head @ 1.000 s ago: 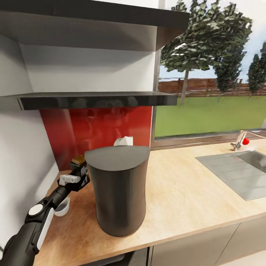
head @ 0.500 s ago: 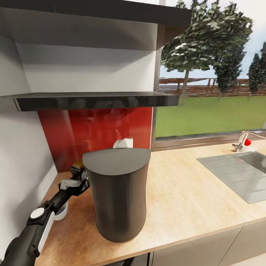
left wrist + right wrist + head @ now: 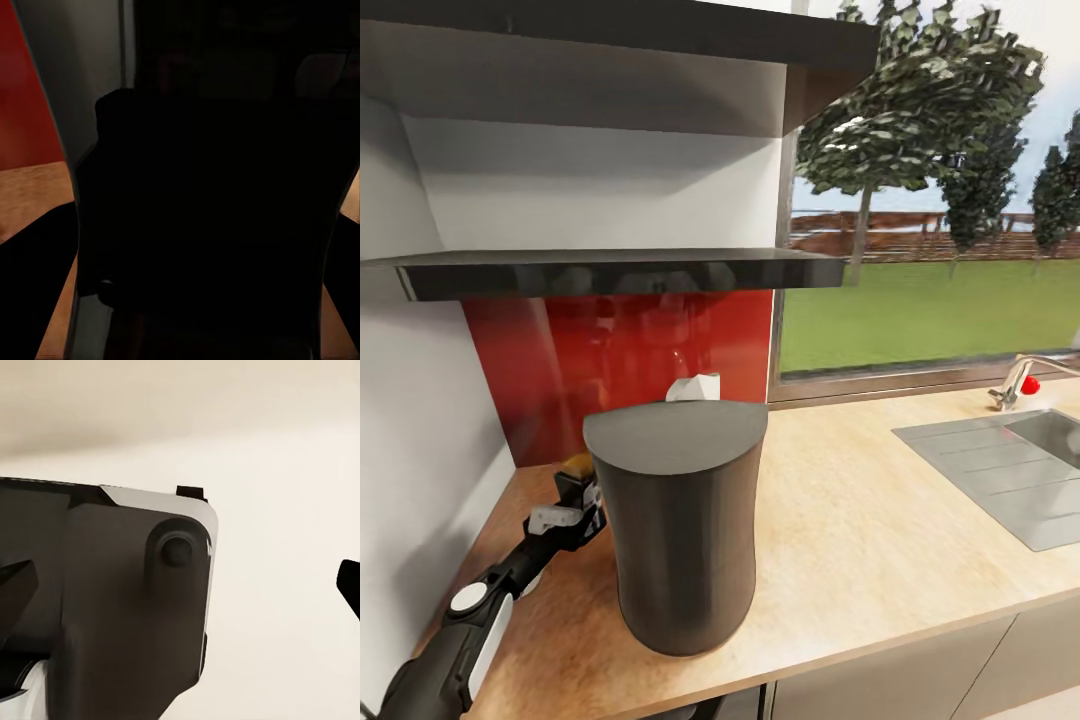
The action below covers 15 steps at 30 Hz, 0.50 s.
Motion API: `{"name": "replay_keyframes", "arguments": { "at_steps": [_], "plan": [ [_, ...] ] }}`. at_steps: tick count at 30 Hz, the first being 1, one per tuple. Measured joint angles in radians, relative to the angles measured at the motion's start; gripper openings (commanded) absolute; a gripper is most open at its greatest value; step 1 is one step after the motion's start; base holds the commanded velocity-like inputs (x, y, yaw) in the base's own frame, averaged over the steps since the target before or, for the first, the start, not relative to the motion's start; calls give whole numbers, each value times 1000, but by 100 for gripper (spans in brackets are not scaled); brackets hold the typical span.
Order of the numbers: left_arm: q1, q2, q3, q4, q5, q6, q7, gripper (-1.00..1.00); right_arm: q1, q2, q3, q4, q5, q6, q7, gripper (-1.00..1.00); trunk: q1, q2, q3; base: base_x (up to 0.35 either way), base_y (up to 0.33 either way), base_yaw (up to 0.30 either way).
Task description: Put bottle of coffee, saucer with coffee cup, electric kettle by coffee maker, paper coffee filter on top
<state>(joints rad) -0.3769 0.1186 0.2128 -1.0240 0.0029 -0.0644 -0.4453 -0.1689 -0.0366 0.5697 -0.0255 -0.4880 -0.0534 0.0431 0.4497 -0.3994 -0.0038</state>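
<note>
The dark-grey coffee maker [image 3: 678, 525] stands on the tan countertop [image 3: 860, 520]. Just to its left, my left gripper [image 3: 574, 492] is shut on the bottle of coffee [image 3: 576, 465], whose gold-brown lid shows above the fingers, low over the counter by the red backsplash. In the left wrist view the bottle of coffee [image 3: 210, 225] is a dark mass close to the camera. A pale paper coffee filter [image 3: 695, 386] peeks up behind the coffee maker. The black kitchen shelf [image 3: 620, 270] hangs above. My right gripper [image 3: 182, 585] is open, its fingertips [image 3: 349, 583] far apart.
A steel sink [image 3: 1010, 470] with a faucet [image 3: 1015, 380] lies at the counter's right end under the window. A white wall closes off the left side beside my left arm. A second dark slab [image 3: 610, 30] sits above the shelf.
My left gripper has lowered the bottle of coffee toward the counter beside the coffee maker. The head camera shifted slightly a second ago and has held still since.
</note>
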Motion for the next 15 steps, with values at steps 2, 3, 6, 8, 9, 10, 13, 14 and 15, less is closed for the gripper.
{"name": "replay_keyframes", "arguments": {
  "at_steps": [2,3,6,8,9,10,13,14,15],
  "plan": [
    [0,-1,0,12,1,-3,0,-100,0,0,0,0,0,0,0,100,0,0,0,0,0,0],
    [0,-1,0,14,2,-4,0,-100,0,0,0,0,0,0,0,100,0,0,0,0,0,0],
    [0,-1,0,25,4,-13,0,-100,0,0,0,0,0,0,0,100,0,0,0,0,0,0],
    [0,-3,0,29,5,-18,0,-100,1,0,0,0,0,0,0,100,0,0,0,0,0,0],
    [0,-4,0,30,6,-18,0,-100,1,0,0,0,0,0,0,100,0,0,0,0,0,0],
    [0,-5,0,30,6,-20,0,-100,1,0,0,0,0,0,0,100,0,0,0,0,0,0],
    [0,-6,-1,31,6,-20,0,-100,1,0,0,0,0,0,0,100,0,0,0,0,0,0],
    [0,-6,-1,33,6,-20,0,-100,1,0,0,0,0,0,0,100,0,0,0,0,0,0],
    [0,-6,-1,41,5,-21,0,-100,1,0,0,0,0,0,0,100,0,0,0,0,0,0]
  ]
}}
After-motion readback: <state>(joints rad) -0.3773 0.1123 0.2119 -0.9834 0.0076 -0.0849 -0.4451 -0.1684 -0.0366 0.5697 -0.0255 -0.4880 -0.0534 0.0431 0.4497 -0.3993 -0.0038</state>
